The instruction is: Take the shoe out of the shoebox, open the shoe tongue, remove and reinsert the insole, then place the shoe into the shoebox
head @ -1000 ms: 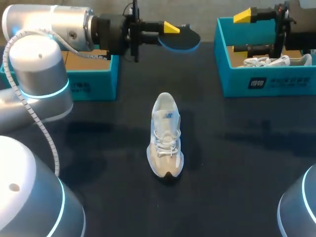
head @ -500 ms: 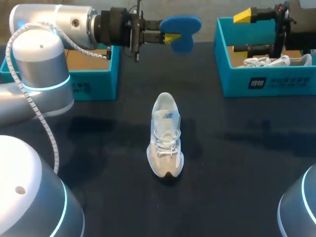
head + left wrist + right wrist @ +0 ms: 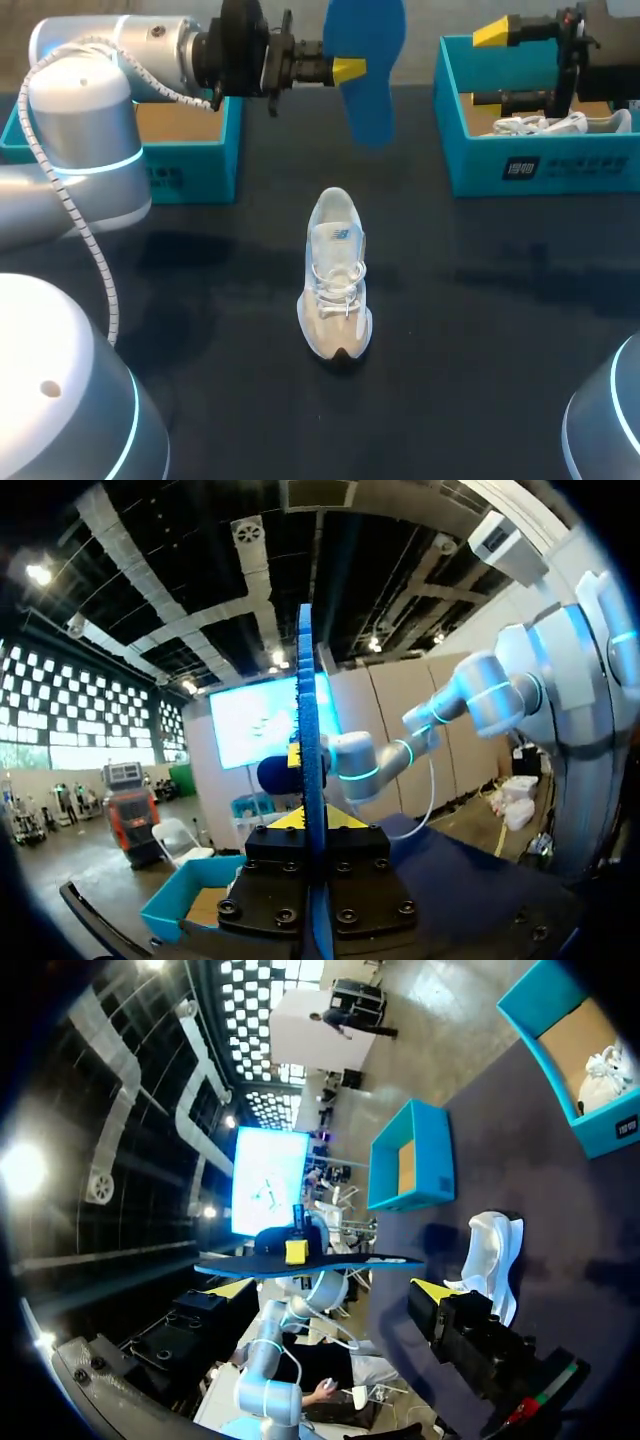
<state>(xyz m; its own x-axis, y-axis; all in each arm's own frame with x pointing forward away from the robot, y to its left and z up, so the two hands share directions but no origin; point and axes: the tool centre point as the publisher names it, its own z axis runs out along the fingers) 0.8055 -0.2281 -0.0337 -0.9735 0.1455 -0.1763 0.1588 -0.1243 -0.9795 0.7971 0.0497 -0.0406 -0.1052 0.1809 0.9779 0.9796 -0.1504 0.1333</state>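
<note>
Rotated upright, insole (image 3: 368, 95) clamped in left fingers (image 3: 348, 71); right fingers (image 3: 492, 33) spread; shoe (image 3: 335, 275) on table (image 3: 500, 320).

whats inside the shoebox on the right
A white laced shoe lies in the right shoebox, with brown cardboard showing beside it. The right hand and its arm reach over the box, hiding part of the shoe and the floor beneath them.

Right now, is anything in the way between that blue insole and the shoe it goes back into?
Nothing visible. The left gripper holds the insole in the air beyond the shoe, with only open table between them.
</note>
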